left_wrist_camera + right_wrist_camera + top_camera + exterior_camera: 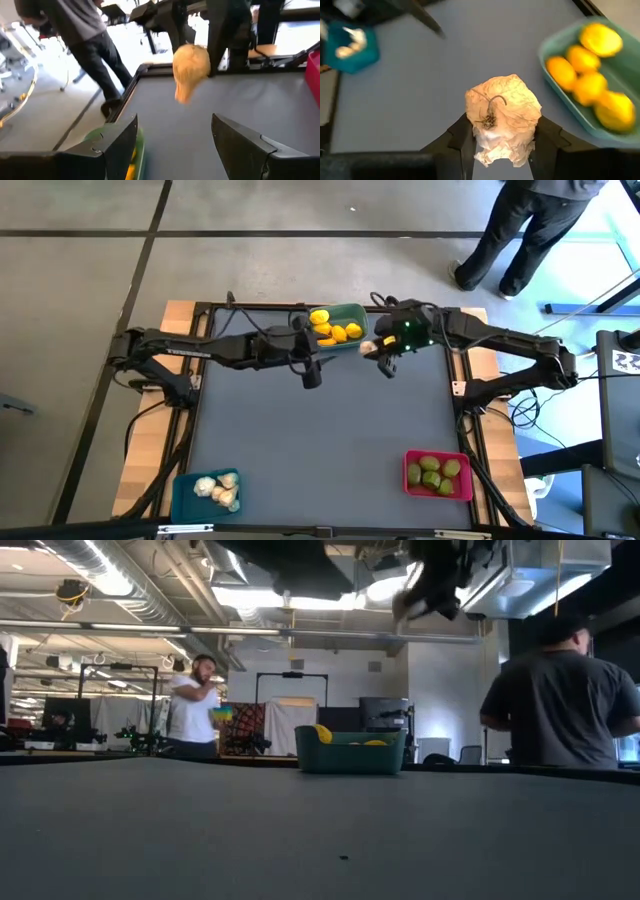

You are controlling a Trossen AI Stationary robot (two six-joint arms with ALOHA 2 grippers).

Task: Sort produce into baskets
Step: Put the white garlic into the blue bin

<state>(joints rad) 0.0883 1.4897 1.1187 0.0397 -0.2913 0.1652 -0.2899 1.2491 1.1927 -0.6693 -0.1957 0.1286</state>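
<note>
A dark grey, matte rectangular table [320, 440] with a thin black edge frame carries three small shallow plastic baskets. At twelve o'clock on its top stands a teal-green rectangular basket [356, 313] of yellow lemons [335, 330]. At about seven o'clock sits a blue basket [184, 488] holding knobbly white garlic bulbs [217, 491]. At about five o'clock rests a pink-red basket [411, 465] with green limes [437, 473].
</note>
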